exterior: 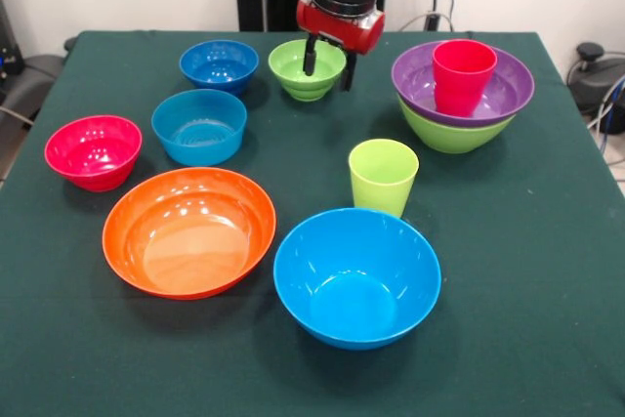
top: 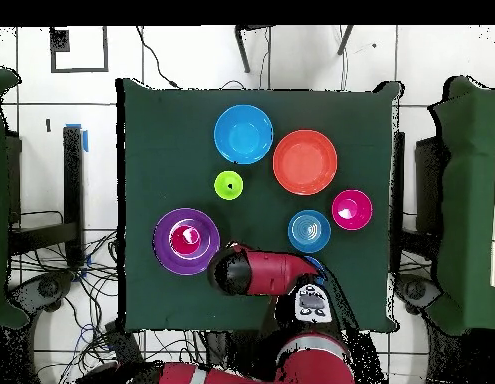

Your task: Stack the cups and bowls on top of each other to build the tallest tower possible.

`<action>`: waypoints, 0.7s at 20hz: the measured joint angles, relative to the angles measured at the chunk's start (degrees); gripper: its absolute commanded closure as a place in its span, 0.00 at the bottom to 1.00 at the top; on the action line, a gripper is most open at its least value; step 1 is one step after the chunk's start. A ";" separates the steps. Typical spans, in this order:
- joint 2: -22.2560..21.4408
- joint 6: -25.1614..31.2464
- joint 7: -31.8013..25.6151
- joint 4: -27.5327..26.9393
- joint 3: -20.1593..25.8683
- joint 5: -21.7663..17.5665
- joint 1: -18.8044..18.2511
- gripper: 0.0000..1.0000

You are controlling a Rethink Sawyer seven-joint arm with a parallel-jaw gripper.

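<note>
1. Dark green cloth is covering the table [exterior: 547, 271], with a white wall and black cables lying behind it and a tiled floor showing around it from overhead.
2. So far the tower [exterior: 463, 95] is standing at the far right in the front view: a large lime-green bowl [exterior: 451, 134] holding the wide purple bowl [exterior: 508, 90], with the red cup [exterior: 463, 75] sitting upright inside.
3. Seven pieces are waiting loose: the lime-green cup [exterior: 382, 176], large light blue bowl [exterior: 356, 275], large orange bowl [exterior: 188, 231], small pink-red bowl [exterior: 93, 150], small light blue bowl [exterior: 199, 126], small dark blue bowl [exterior: 219, 65] and small lime-green bowl [exterior: 307, 69]. I judge the job under half done.
4. Hovering over the small lime-green bowl, the gripper [exterior: 328, 61] is holding its fingers spread, one dipping inside the bowl and one outside the rim, pinching nothing.
5. Nothing is lying between that bowl and the tower; the lime-green cup is standing near the large light blue bowl, well apart from that path.
</note>
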 measured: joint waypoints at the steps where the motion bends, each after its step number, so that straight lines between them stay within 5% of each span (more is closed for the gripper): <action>1: 0.07 0.00 0.00 0.29 -0.07 0.00 0.15 0.00; 14: 1.98 -1.92 0.00 1.60 -0.46 0.02 0.63 0.00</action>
